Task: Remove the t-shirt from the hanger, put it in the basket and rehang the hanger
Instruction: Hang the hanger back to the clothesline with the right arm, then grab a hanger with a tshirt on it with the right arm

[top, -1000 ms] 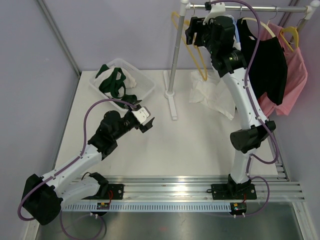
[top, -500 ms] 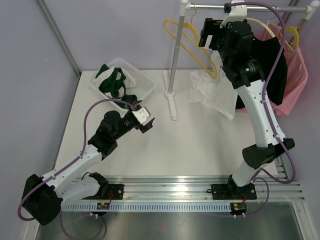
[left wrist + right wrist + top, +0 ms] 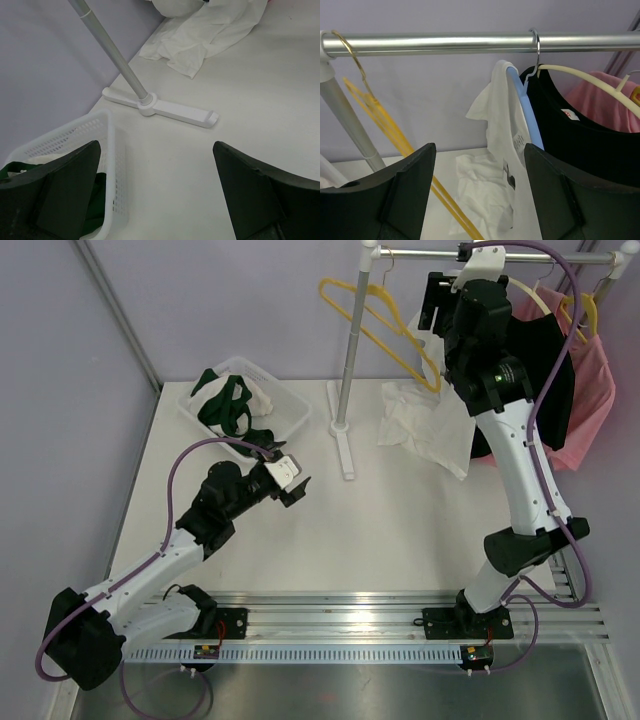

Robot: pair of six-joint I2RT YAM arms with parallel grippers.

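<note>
A white t-shirt (image 3: 512,125) hangs on a blue hanger (image 3: 529,117) from the steel rail (image 3: 445,42). It is squeezed against a black t-shirt (image 3: 585,145) on a cream hanger (image 3: 590,80). My right gripper (image 3: 480,200) is open and empty, raised just below the rail (image 3: 420,252), facing the white t-shirt without touching it. In the top view the right gripper (image 3: 437,312) hides that shirt. My left gripper (image 3: 295,480) is open and empty, low over the table's left middle; it also shows in the left wrist view (image 3: 160,200).
A bare yellow hanger hangs tilted at the rail's left end. A pink t-shirt (image 3: 590,390) hangs at the right. A white cloth heap (image 3: 425,425) lies on the table. The rack pole and foot (image 3: 343,430) stand mid-table. A white basket (image 3: 250,405) holds green and white clothes.
My right arm has risen and moved right along the rail, now facing the white and black shirts. The yellow hanger has turned. My left arm has not moved.
</note>
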